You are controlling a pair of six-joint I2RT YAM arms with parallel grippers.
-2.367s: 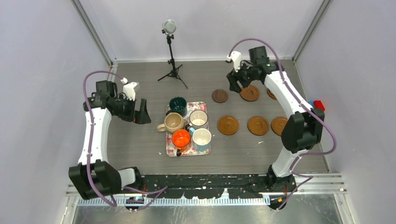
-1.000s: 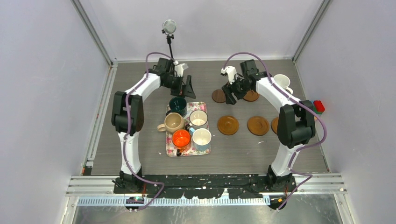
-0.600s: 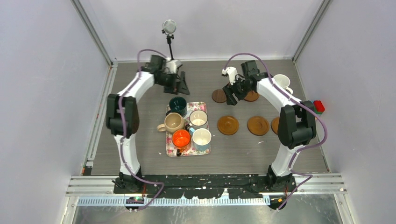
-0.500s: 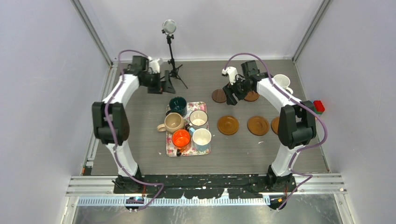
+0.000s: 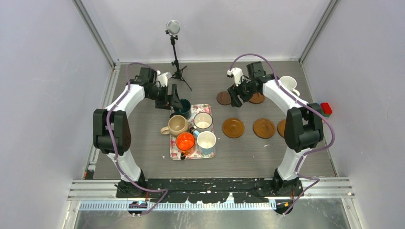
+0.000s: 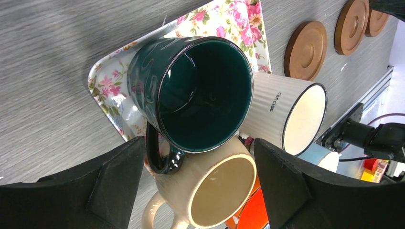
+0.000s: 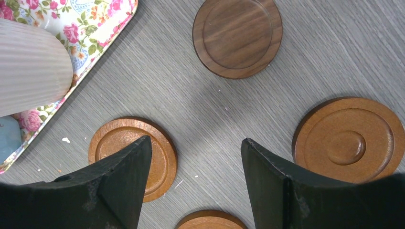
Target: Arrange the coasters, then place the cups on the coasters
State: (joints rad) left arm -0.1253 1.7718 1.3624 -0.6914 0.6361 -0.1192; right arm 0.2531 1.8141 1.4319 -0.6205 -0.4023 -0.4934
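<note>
Swung back from the far left edge, the left pincer (image 6: 198,143) straddles the dark green mug (image 5: 182,106), jaws released on either side and gripping nothing, a stance that suits lifting it. Nearest, the floral tray (image 5: 193,154) carries the orange mug (image 5: 185,141) and light blue mug (image 5: 206,141), then the beige mug (image 5: 177,125) and cream mug (image 5: 203,120), with the green one at its 11 o'clock corner. At the tray's 3 o'clock, the near-row coasters (image 5: 233,128) lie bare on the bench, ready for cups. Farther off, the right pincer (image 7: 196,143) hovers released and empty just beside the dark coaster (image 5: 223,98). At 1 o'clock, a white mug (image 5: 288,83) apparently sits on a coaster hidden beneath it.
</note>
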